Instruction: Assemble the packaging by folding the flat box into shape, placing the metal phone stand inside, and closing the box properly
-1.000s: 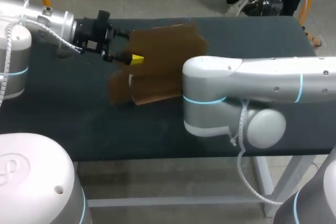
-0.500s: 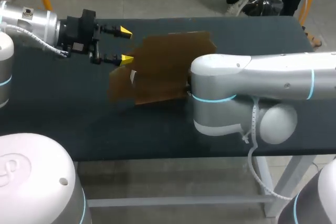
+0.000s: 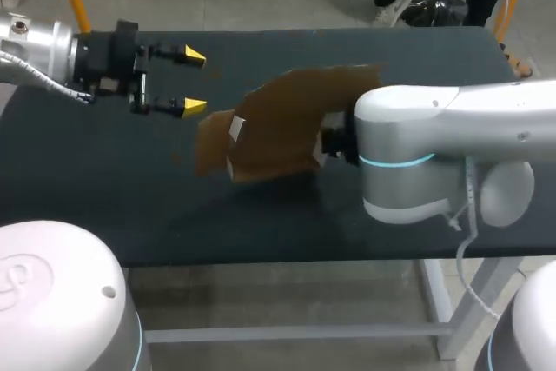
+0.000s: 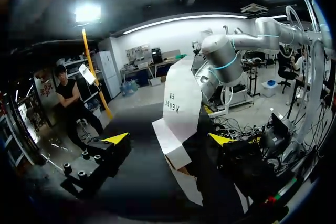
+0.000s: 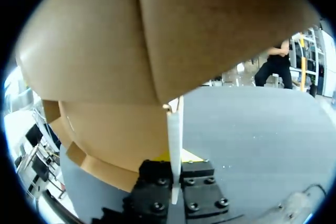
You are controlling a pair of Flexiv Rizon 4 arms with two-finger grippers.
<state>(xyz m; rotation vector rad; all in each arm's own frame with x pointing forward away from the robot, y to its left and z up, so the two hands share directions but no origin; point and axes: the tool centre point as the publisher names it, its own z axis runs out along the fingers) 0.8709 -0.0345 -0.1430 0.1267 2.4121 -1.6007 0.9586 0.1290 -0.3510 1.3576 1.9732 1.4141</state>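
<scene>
The flat brown cardboard box [image 3: 278,123] hangs tilted above the middle of the dark table [image 3: 104,197]. My right arm [image 3: 434,141] comes in from the right, and its gripper [image 5: 176,179] is shut on a thin edge of a box panel [image 5: 173,140]. In the right wrist view the cardboard [image 5: 157,35] fills most of what lies ahead. My left gripper [image 3: 189,82] is open and empty, a short way left of the box and apart from it. In the left wrist view the box [image 4: 181,98] stands edge-on ahead of that gripper [image 4: 168,139], its pale outer face showing. No phone stand is in view.
My right arm's thick elbow [image 3: 408,188] hovers over the right half of the table and hides the surface under it. Bare dark tabletop [image 3: 261,215] lies in front of the box and below my left gripper.
My left gripper has drawn back to the left, off the box, and stands open. My right arm has shifted right with the box, which now tilts more and sits farther right.
</scene>
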